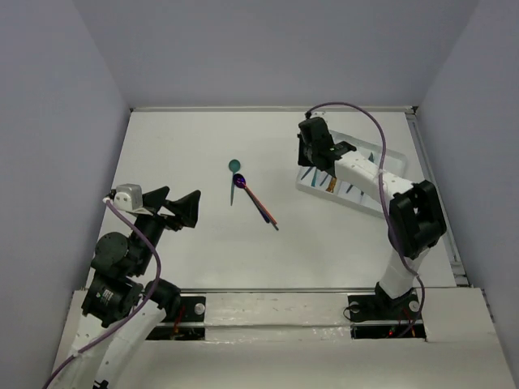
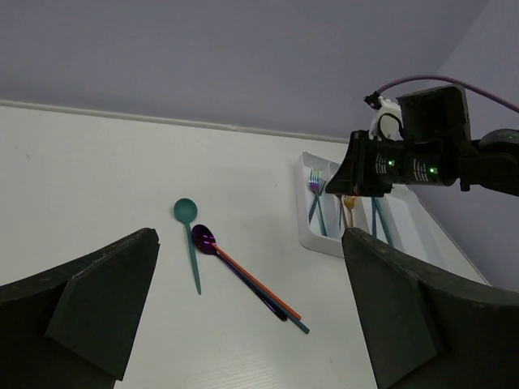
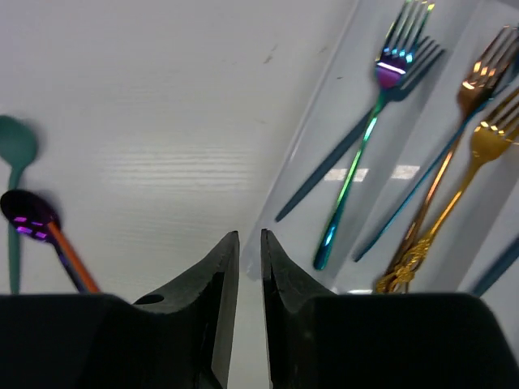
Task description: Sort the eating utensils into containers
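Several utensils lie together mid-table: a teal spoon (image 1: 235, 168) (image 2: 188, 223), a purple spoon (image 1: 240, 181) (image 2: 203, 239), and an orange handle (image 1: 259, 203) (image 2: 258, 282) lying along a teal handle (image 2: 298, 324). The white tray (image 1: 361, 200) (image 2: 320, 241) (image 3: 312, 138) at the right holds teal-blue forks (image 3: 381, 113) and gold forks (image 3: 478, 138). My right gripper (image 1: 310, 164) (image 3: 247, 237) hangs over the tray's left rim, its jaws nearly together with nothing between them. My left gripper (image 1: 182, 197) (image 2: 247, 243) is open and empty, left of the loose utensils.
Grey walls close off the table on the left, back and right. A purple cable (image 1: 365, 117) arcs over the right arm. A metal rail (image 1: 434, 186) runs along the table's right edge beside the tray.
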Tool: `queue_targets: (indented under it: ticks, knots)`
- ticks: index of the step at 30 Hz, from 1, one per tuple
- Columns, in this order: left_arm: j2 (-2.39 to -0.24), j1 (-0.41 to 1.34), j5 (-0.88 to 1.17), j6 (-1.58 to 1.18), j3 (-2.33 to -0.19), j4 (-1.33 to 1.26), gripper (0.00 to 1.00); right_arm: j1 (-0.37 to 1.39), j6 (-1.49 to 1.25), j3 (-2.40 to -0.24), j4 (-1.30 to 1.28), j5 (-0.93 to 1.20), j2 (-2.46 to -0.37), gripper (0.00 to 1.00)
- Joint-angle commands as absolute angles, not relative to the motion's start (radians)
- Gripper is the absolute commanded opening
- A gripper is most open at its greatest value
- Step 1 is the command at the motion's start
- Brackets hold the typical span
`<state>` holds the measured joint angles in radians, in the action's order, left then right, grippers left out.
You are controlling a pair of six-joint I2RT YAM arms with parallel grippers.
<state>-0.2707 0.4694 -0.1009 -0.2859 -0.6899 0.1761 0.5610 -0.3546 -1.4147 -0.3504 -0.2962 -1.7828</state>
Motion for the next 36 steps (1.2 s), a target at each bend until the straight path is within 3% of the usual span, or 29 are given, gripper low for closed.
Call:
queue_targets:
  ticks: [1,12,15,20,36]
  knots:
    - [-0.25,0.465,-0.092,-0.276,-0.716,0.135,0.99,0.471,-0.383,-1.485,-0.399,-0.391,-1.837,0.22]
    - [-0.229,0.523,-0.109,-0.276,-0.718,0.141,0.99,0.428,-0.345,-1.703,-0.501,-0.5,-2.035,0.21]
    - [-0.226,0.535,-0.11,-0.273,-0.719,0.143,0.99,0.428,-0.342,-1.764,-0.531,-0.515,-2.1,0.25]
    - [-0.221,0.555,-0.121,-0.273,-0.721,0.143,0.99,0.428,-0.341,-1.799,-0.555,-0.561,-2.157,0.34]
    - [-0.232,0.607,-0.133,-0.268,-0.724,0.144,0.99,0.428,-0.371,-1.882,-0.598,-0.656,-2.299,0.36]
